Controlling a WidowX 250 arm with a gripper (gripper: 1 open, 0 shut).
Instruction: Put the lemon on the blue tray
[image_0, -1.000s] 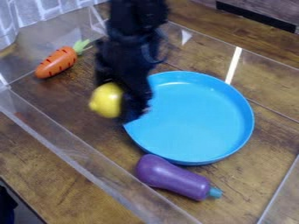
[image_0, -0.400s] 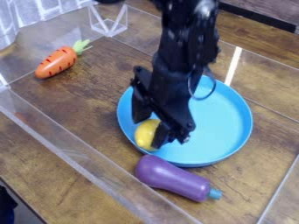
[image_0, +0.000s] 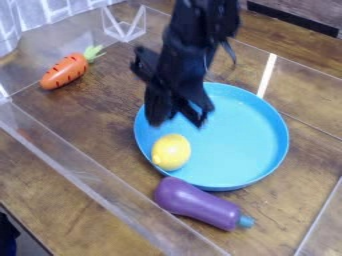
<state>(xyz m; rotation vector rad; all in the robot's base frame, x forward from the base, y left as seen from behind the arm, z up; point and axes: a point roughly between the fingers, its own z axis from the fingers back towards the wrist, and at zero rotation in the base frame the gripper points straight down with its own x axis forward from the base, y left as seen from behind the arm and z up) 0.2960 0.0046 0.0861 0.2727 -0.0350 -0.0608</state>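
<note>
Lemon, small, bright yellow, smooth rounded plastic (image_0: 170, 151): now lying free inside the large round bright blue plastic tray (image_0: 254, 125), near its left rim, resting on the tray floor. A moment ago it sat between my fingers low over that same spot; it is no longer held. Finding: the placement has been made, and I judge the task essentially complete.

Left of the tray, the orange toy carrot with green top (image_0: 64, 69) lies on the wooden tabletop (image_0: 80, 130), well apart and undisturbed.

My end effector (image_0: 178, 112), black and somewhat blurred, has lifted clear and stands above the lemon, not touching it, jaws clenched on nothing.

Below the tray, the purple toy eggplant with teal stem (image_0: 198, 201) lies just beside the rim, unchanged.
</note>
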